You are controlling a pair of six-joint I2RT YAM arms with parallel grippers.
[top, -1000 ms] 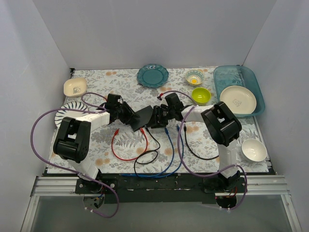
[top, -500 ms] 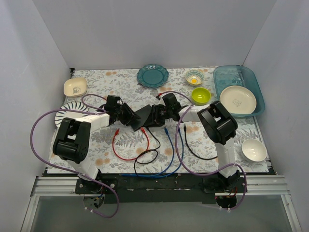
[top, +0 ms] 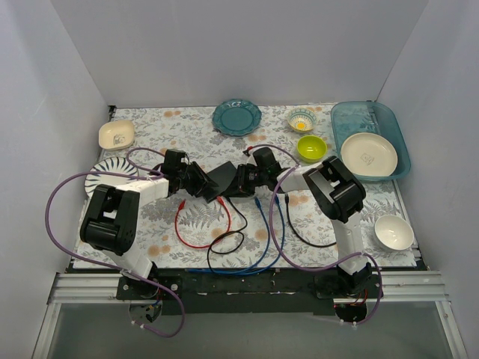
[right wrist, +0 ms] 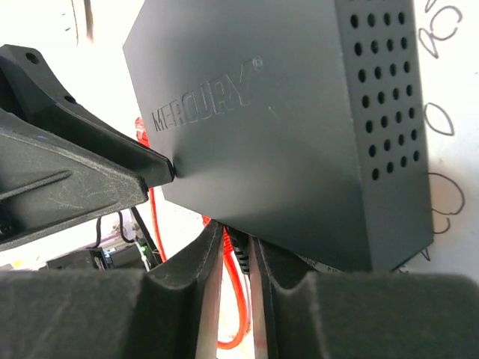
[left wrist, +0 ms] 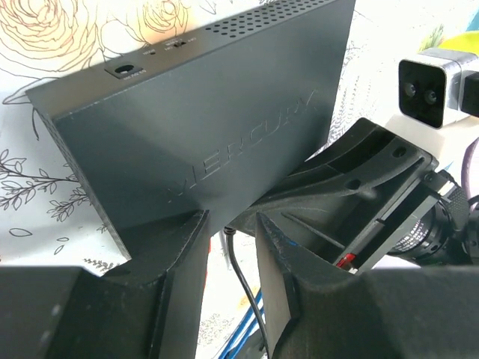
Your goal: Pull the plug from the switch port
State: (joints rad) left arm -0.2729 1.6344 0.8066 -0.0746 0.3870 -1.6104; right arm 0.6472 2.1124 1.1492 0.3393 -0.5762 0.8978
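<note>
The right tool (top: 242, 179) is shut almost to a slit, its fingers (right wrist: 187, 277) pinching a black plug (right wrist: 233, 241) just under the lower edge of the switch (top: 221, 179). Facing it, the left tool (top: 197, 182) sits against the switch's opposite side. Its fingers (left wrist: 176, 292) stand narrowly apart with a thin black cable (left wrist: 243, 299) running down through the gap, and the views do not show whether they clamp anything.

The switch, a matte-black box lettered MERCURY, is tilted up off the desk (top: 157, 123) between the two tools, near the middle of the floral cloth. Its round power socket and a vented edge are turned toward the left wrist camera, and a perforated end faces the right wrist camera. The edge with the ports points downward and is hidden behind the fingers.

Below the switch, a red cable (top: 177, 223), a blue cable (top: 267, 228) and black leads loop across the cloth toward the arm bases.

Farther back stand a teal plate (top: 236, 117), a small patterned bowl (top: 301, 120) and a lime-green bowl (top: 311, 148). A teal tray (top: 391, 114) at the right rear holds a cream plate (top: 368, 154), and a white bowl (top: 394, 232) sits nearer the front on that side. At the left are a cream square dish (top: 116, 134) and a striped plate (top: 103, 173), the latter partly covered by the left arm.
</note>
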